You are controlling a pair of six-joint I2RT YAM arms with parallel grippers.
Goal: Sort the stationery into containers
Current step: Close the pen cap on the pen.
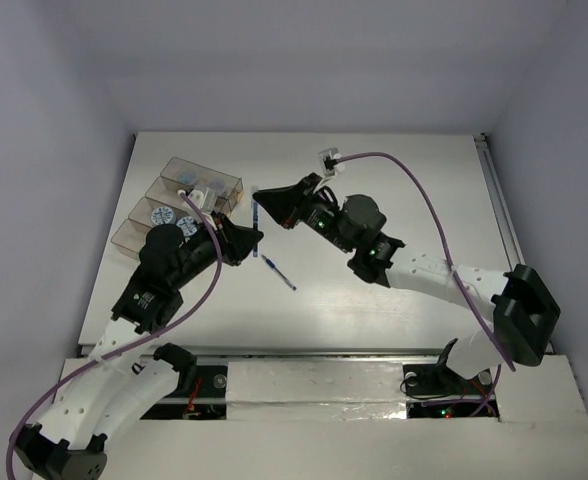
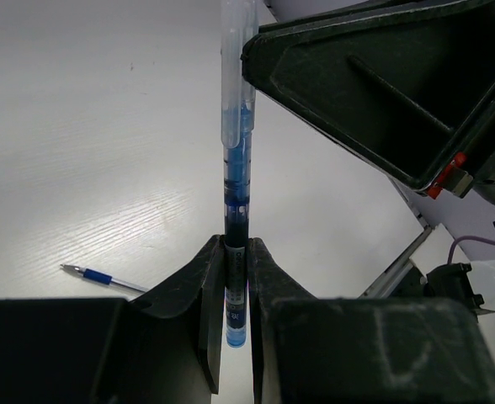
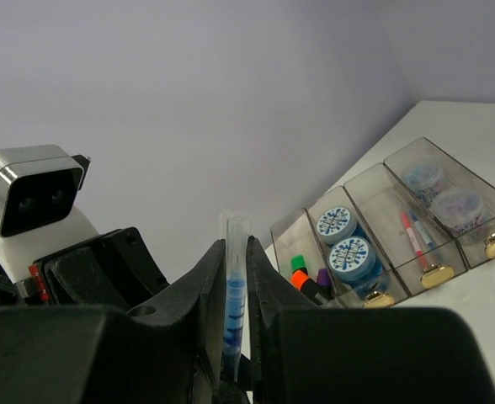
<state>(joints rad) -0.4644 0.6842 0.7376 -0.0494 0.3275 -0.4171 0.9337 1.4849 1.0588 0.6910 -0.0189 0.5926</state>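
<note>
Ok, mid-handover by the look of it: the pen [image 2: 236, 168] is pinched at both ends, low end clamped in the left gripper [image 2: 236, 252], clear capped end between the fingers of the right gripper [image 3: 235, 252]. Both sets of fingers sit flush on the barrel, neither slack. The pen is in the air over the table [image 1: 394, 200], just beside the near-right corner of the tray [image 3: 346, 187], not in it yet. To do this cleanly, I'd let only one side go. The left arm is nearer the tray, so the right should open first and back straight off along the barrel, with no sideways pull, or the pen will twist in the left's grip. The left holds very near the tip, so there's a long overhang: move slowly and keep it level. The target is the pen slot [image 3: 386, 202], third across in the right wrist view, which already holds a pink and a blue one; markers and rolls are in the other slots. Line the barrel up with the slot's long axis before lowering. Pose: the left arm reaches forward from its base, wrist beside the tray. The right arm is swept well across to centre-left, forearm low, the grippers nose to nose. A second pen [image 1: 279, 272] lies on the table near the left gripper, untouched.
</note>
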